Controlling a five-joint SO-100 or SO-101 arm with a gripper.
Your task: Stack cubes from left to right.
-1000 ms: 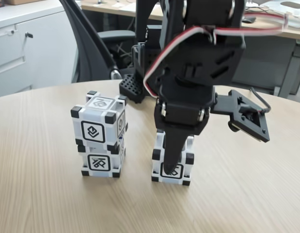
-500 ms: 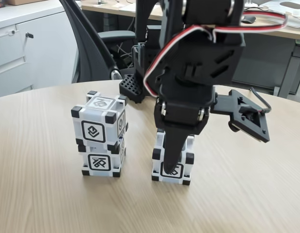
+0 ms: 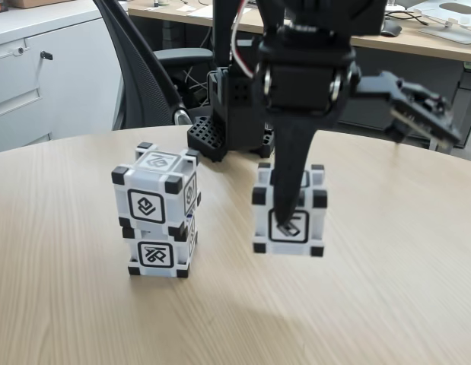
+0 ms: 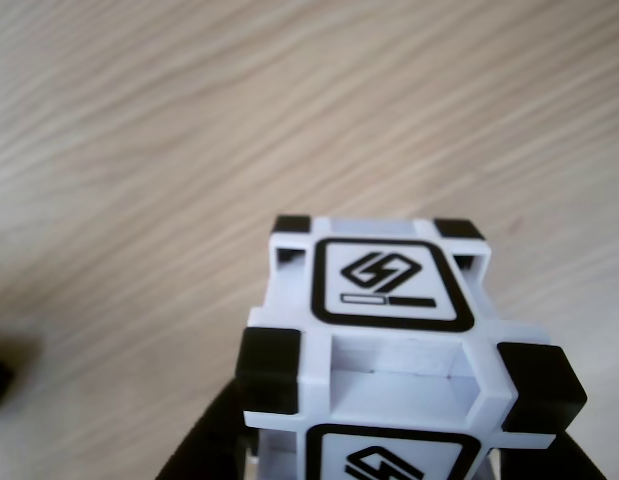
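Observation:
Two cubes stand stacked on the left of the wooden table in the fixed view, the upper cube resting slightly turned on the lower cube. To their right a third cube hangs clear of the table, with my gripper shut on it from above. One black finger runs down its front face. The other view looks down on the same held cube, with black fingers at its lower sides and bare table beneath.
The arm's black base stands at the table's far edge behind the cubes. A black office chair and a white cabinet lie beyond the table. Open tabletop lies in front of and to the right of the cubes.
The gripper has risen with the right-hand cube, lifting it off the table and slightly to the right. The two-cube stack has not moved.

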